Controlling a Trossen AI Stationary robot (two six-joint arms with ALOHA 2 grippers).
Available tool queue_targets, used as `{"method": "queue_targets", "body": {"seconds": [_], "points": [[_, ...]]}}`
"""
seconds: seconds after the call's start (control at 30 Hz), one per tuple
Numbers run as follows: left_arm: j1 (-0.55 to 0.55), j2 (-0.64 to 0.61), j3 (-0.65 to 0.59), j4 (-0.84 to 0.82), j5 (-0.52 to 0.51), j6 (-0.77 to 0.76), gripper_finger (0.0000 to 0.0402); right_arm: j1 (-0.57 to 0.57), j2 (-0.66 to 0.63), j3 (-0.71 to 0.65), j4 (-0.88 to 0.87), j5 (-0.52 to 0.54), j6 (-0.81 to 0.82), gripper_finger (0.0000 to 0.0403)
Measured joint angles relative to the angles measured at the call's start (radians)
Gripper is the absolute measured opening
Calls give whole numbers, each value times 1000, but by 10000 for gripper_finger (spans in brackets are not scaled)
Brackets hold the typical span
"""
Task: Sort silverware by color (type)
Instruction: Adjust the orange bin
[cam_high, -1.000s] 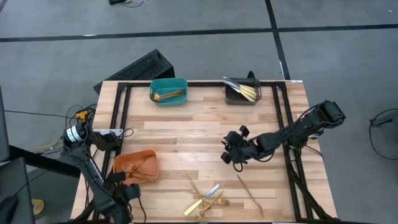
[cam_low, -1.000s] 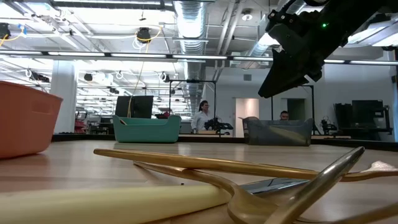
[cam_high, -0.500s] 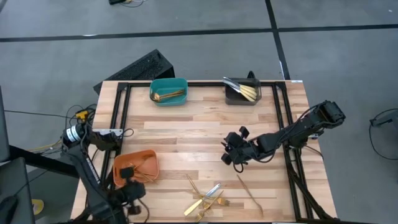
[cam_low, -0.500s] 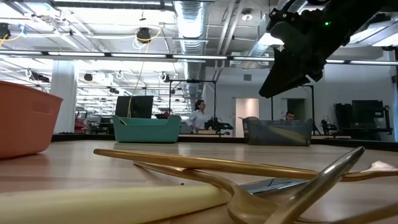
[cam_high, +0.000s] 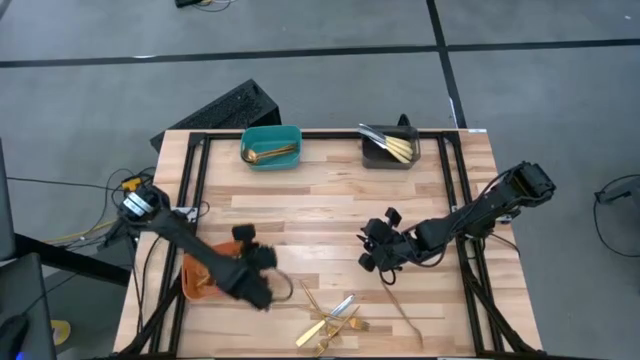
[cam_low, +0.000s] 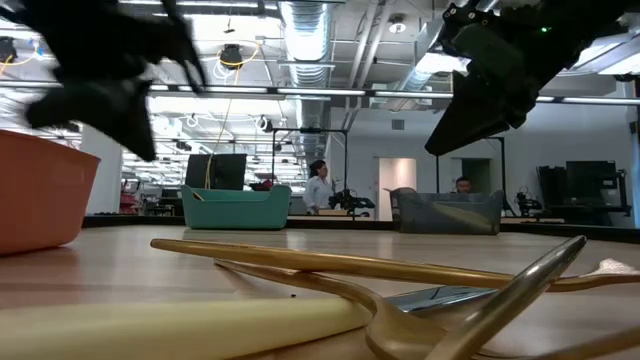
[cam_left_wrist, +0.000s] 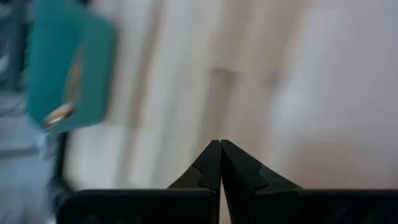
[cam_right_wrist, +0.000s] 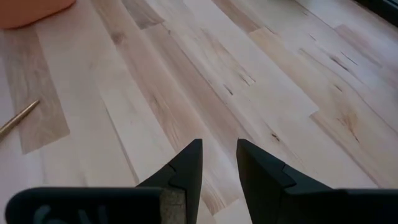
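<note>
Gold silverware lies in a crossed pile (cam_high: 331, 318) near the table's near edge, and it fills the foreground of the low view (cam_low: 400, 272). One slim gold piece (cam_high: 401, 308) lies alone to the right of the pile; the end of a piece in the pile shows in the right wrist view (cam_right_wrist: 18, 118). My left gripper (cam_high: 246, 240) is shut and empty above the table beside the orange bin (cam_high: 198, 278); it is a blur in the low view (cam_low: 120, 100) and its tips meet in the left wrist view (cam_left_wrist: 220, 144). My right gripper (cam_high: 370, 260) is open by a narrow gap (cam_right_wrist: 217, 146) and empty above bare wood, on the far side of the lone piece.
A teal bin (cam_high: 271, 146) with gold pieces stands at the far edge, left of centre, and shows in the left wrist view (cam_left_wrist: 68, 68). A dark grey bin (cam_high: 390, 148) with silverware stands to its right. The left arm covers part of the orange bin. Bare wood lies across the table's middle.
My left arm has swung fast from the table's near left corner up and toward the table's middle, crossing over the orange bin, and now shows high in the low view. The silverware has kept still.
</note>
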Motion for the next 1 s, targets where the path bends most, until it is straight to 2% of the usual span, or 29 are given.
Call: {"method": "queue_targets", "body": {"seconds": [0.17,0.3,0.47,0.6,0.73,0.87,1.0], "points": [[160,0,-1,-82,-21,22,0,0,0,0,-24,0,5,125],[209,-19,8,-107,7,82,0,0,0,0,-41,1,5,125],[156,-96,70,-107,72,132,0,-6,0,0,-75,3,16,125],[84,-184,60,-95,191,80,0,-14,3,0,-82,4,32,125],[31,-226,-26,-52,323,15,0,-14,4,0,-81,5,32,125],[7,-230,-138,86,441,36,0,-13,4,0,-82,6,31,125],[31,-230,-245,252,455,89,0,-14,4,0,-86,6,31,125]]}}
